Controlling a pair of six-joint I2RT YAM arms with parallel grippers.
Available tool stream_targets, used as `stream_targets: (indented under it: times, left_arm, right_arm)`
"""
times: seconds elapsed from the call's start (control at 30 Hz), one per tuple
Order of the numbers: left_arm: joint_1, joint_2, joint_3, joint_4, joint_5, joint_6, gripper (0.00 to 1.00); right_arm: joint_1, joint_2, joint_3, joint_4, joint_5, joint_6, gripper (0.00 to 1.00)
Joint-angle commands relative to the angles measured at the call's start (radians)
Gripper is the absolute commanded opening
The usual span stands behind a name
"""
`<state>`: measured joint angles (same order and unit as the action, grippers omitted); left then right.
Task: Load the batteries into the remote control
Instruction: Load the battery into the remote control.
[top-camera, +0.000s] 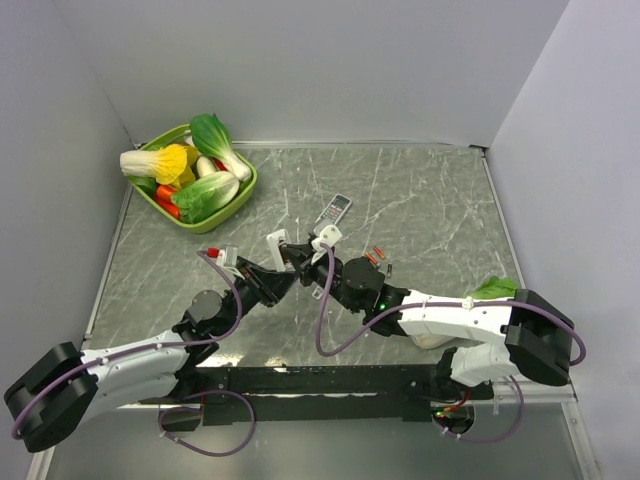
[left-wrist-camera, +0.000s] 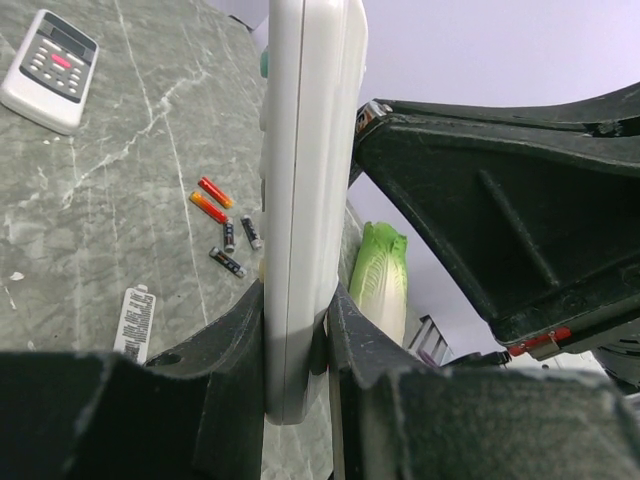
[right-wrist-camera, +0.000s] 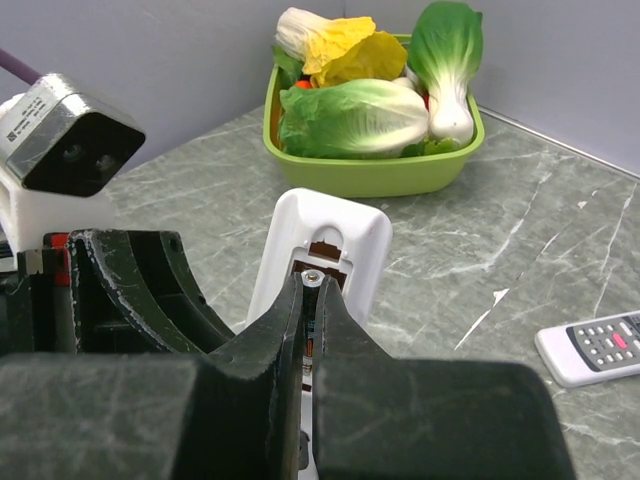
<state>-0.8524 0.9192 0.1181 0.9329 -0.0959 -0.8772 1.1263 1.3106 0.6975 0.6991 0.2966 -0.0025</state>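
The left end effector (left-wrist-camera: 298, 345) is clenched on the lower end of a white remote control (left-wrist-camera: 305, 150), holding it upright on its edge above the grey marbled worktop (left-wrist-camera: 100, 220). The right end effector (right-wrist-camera: 310, 300) is pinched fully together at that remote's open battery bay, with a small silvery end showing at its tips. Beyond them, several loose batteries (left-wrist-camera: 225, 225), red and dark, lie clustered on the worktop. Farther off lies a second remote (left-wrist-camera: 48, 68), and a green basket (right-wrist-camera: 370, 175) of toy vegetables sits in the far-left corner.

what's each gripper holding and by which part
The left gripper clamps the white remote control near one end. The right gripper holds nothing; it is closed at the remote's open battery bay.
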Motion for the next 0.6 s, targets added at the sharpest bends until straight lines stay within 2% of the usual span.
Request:
stream_targets:
  times: [0.0,0.17,0.57]
  left_arm:
    - [-0.004,-0.029,0.014,0.064,-0.018,0.017,0.01]
    - [-0.005,-0.023,0.018,0.061,-0.002,0.021,0.01]
    - [-0.008,0.012,0.023,0.08,0.013,0.012,0.01]
  right_arm:
    - [0.007,0.033,0.057,-0.07,0.039,-0.004,0.02]
    - [0.01,0.045,0.069,-0.082,0.088,0.042,0.12]
    - [0.009,0.058,0.1,-0.144,0.199,0.124,0.21]
